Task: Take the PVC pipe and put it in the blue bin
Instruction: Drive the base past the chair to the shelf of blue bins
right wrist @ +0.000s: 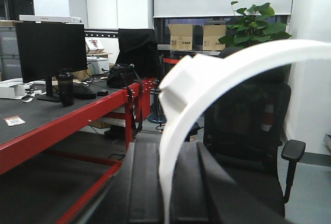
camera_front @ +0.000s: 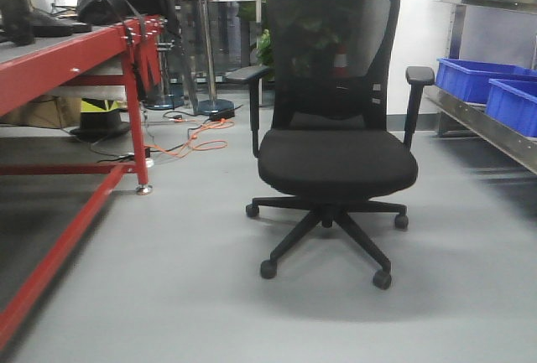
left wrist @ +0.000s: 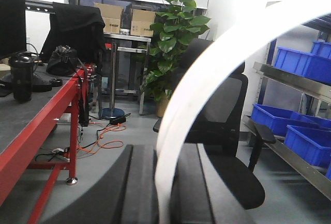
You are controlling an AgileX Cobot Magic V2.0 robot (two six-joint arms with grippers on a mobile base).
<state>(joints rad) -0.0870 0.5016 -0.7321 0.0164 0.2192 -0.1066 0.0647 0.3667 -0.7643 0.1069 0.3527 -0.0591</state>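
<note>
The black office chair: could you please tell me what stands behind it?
A leafy green plant stands behind the chair, partly visible through its mesh back. From the front, the chair covers the plant's pot.

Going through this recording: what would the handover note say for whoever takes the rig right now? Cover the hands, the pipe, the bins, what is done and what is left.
Left hand: shut on a white arched plastic PVC strip, held up in the air.
Right hand: shut on a white arched strip with a flat tab. Whether it is a separate piece cannot be told.
Blue plastic bins sit on the metal shelf at the right, beyond the black office chair.
Done: pickup.
Left: move to a bin and release. No strip is over a bin yet.
</note>
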